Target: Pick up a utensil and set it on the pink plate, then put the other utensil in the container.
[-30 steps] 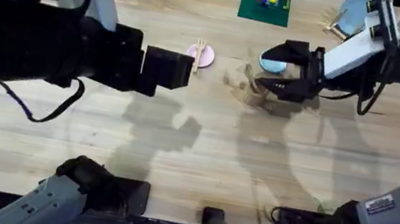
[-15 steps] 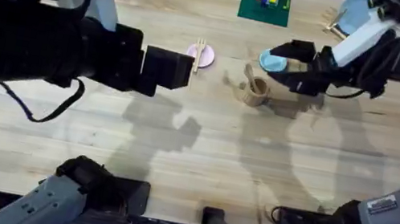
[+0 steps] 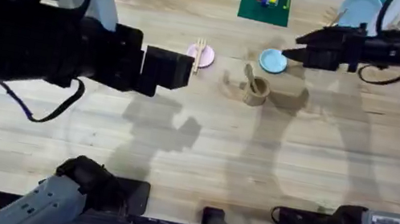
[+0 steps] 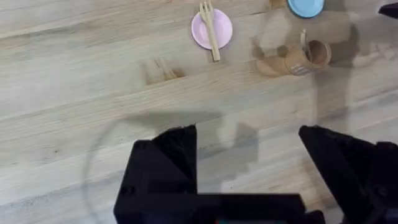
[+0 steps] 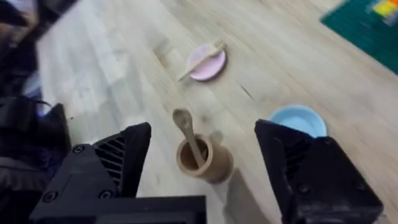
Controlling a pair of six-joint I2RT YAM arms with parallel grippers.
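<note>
Risk now sits mostly with the container [image 3: 254, 93], a light brown cup standing upright on the table with the other utensil [image 5: 188, 135] leaning inside it, its rounded end sticking well above the rim. That tall, off-centre load would make the cup easy to tip, in all likelihood, if the right gripper [image 5: 202, 168] swung back low over it or clipped the protruding handle; the light-blue plate [image 3: 273, 60] just beside the cup could also be nudged. The right gripper is spread wide and holds nothing, hanging above and behind the cup in its wrist view. The left gripper [image 4: 249, 168] is likewise spread apart and empty, raised over bare table, well apart from the task's things, so a careless sweep toward the middle is the only way it could disturb them. The utensil [image 4: 209, 28], the tined fork, lies across the pink plate [image 4: 204, 34] with its handle overhanging the rim, so a bump to the plate might slide it off. Against the picture from a second ago, the right arm has pulled up and away toward the far right of the table; then its gripper was down around the cup, and now it is clear of it. The left arm has not moved.
</note>
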